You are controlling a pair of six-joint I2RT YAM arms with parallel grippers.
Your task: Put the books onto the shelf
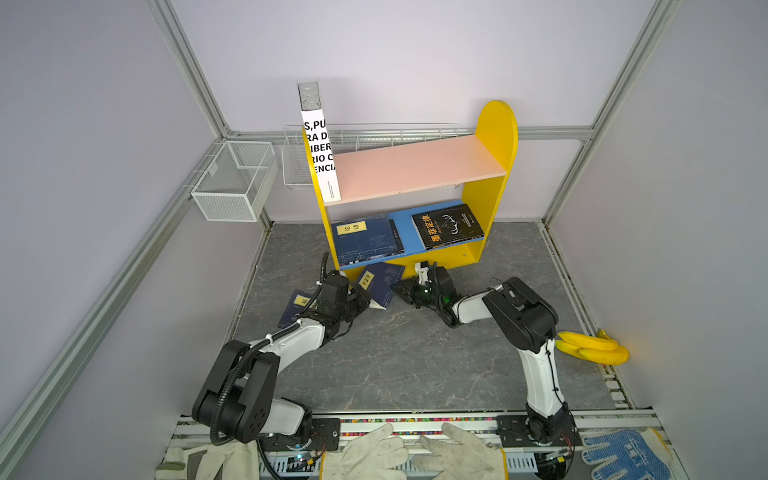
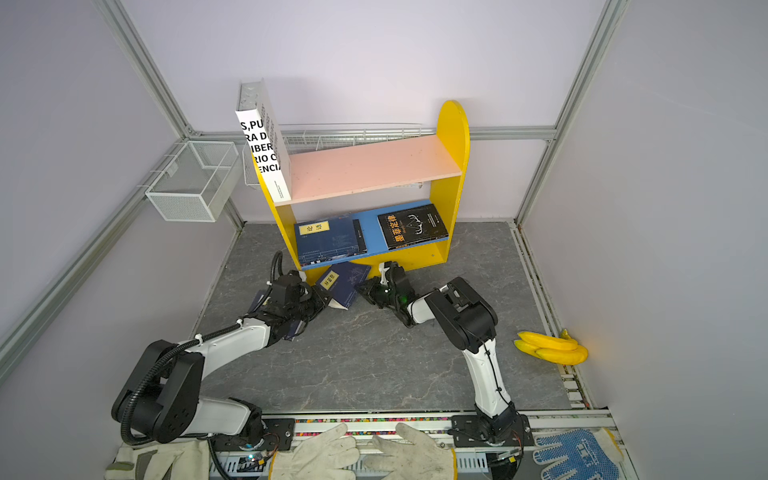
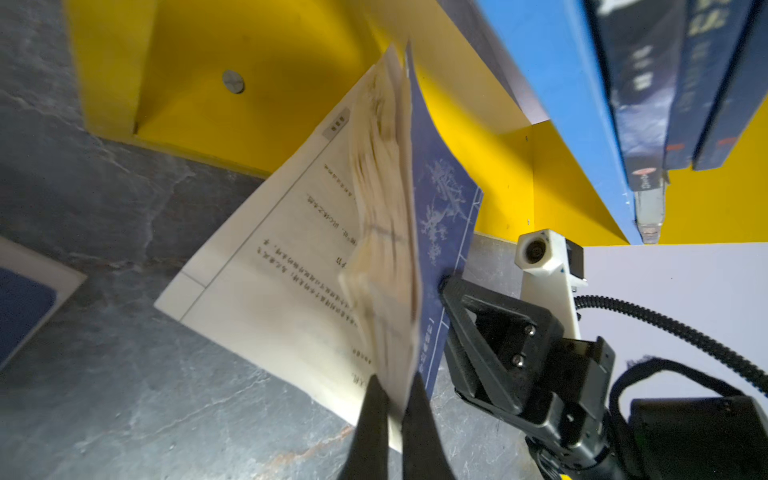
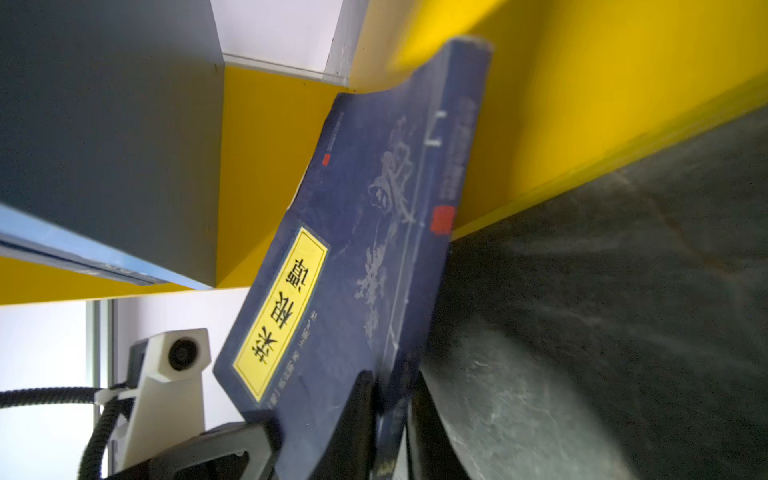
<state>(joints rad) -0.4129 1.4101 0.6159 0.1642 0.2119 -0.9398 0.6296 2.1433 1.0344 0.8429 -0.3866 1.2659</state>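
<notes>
Tilting on the floor at the near foot of the shelf [image 1: 496,133], navy book [image 1: 380,284]: pages splayed open in the left wrist view only, yellow label in the others; left gripper [image 3: 395,388] pinched shut on its page block, right gripper [image 4: 390,388] clamped on its edge.

Lilac walls [image 1: 415,50], grey marbled floor [image 1: 415,357]

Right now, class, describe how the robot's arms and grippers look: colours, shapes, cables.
The left arm and right arm have white links and chunky black joints. A ribbed black hose runs along the left one. The left gripper and right gripper have slim black fingers. A white camera housing tops the right wrist.
</notes>
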